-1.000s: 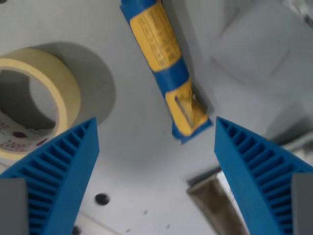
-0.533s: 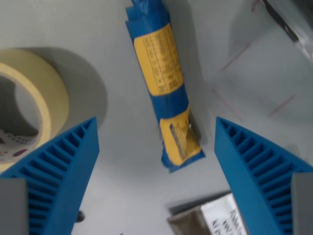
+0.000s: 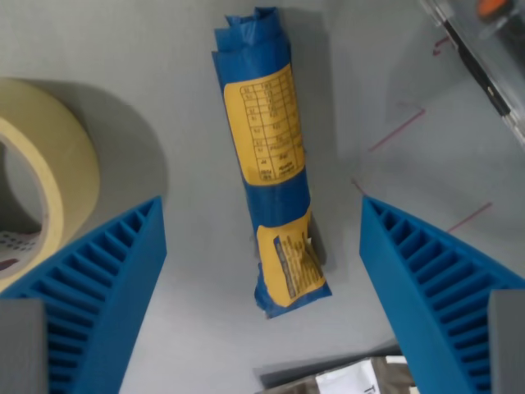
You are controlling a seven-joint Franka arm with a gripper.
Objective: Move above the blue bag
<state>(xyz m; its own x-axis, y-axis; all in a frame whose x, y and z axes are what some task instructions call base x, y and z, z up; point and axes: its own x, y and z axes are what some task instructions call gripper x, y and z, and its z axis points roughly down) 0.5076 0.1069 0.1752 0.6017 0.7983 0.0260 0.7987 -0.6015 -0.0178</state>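
Note:
The blue bag (image 3: 270, 160) is a rolled blue packet with yellow labels. It lies on the grey table, running from the top centre of the wrist view down to well below the middle. My gripper (image 3: 262, 271) is open and empty above it. The two blue ribbed fingers (image 3: 107, 287) stand at the lower left and lower right, and the bag's lower end lies between them.
A roll of cream masking tape (image 3: 49, 185) lies at the wrist view's left. A clear plastic item (image 3: 484, 57) with a dark strip is at the top right. A brown and white packet (image 3: 353, 379) shows at the bottom edge. Thin red lines mark the table at the right.
The camera has moved: the whole scene has shifted down and left in view. The bag now sits more fully between my fingers and looks more upright. The gripper stays open.

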